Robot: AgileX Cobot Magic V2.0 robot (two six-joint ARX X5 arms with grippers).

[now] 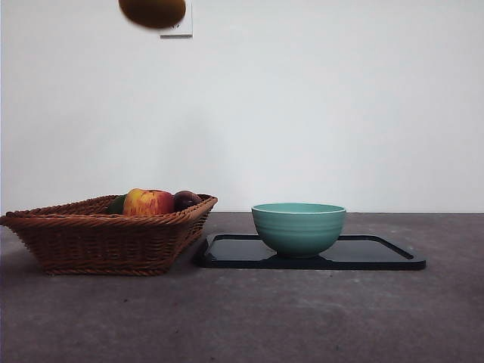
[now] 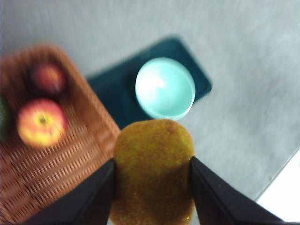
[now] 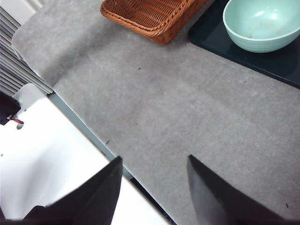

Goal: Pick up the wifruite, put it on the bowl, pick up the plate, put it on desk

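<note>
My left gripper (image 2: pixel 152 171) is shut on the wifruite (image 2: pixel 153 168), a brown fuzzy oval held high above the table. In the front view only the fruit's underside (image 1: pixel 153 12) shows at the top edge, above the basket. The mint-teal bowl (image 1: pixel 299 227) (image 2: pixel 165 87) (image 3: pixel 262 23) stands empty on the plate (image 1: pixel 378 257) (image 2: pixel 110 91) (image 3: pixel 213 35), a flat black rectangular tray lying on the desk (image 1: pixel 242 318). My right gripper (image 3: pixel 154 164) hangs open over the bare desk (image 3: pixel 187 117) near its edge, holding nothing.
A brown wicker basket (image 1: pixel 106 238) (image 2: pixel 56 164) (image 3: pixel 150 16) sits left of the plate, holding a red-yellow apple (image 1: pixel 148 203) (image 2: pixel 41 123), a dark purple fruit (image 1: pixel 186 200) (image 2: pixel 48 78) and something green (image 1: pixel 116 204). A white wall rises behind the desk.
</note>
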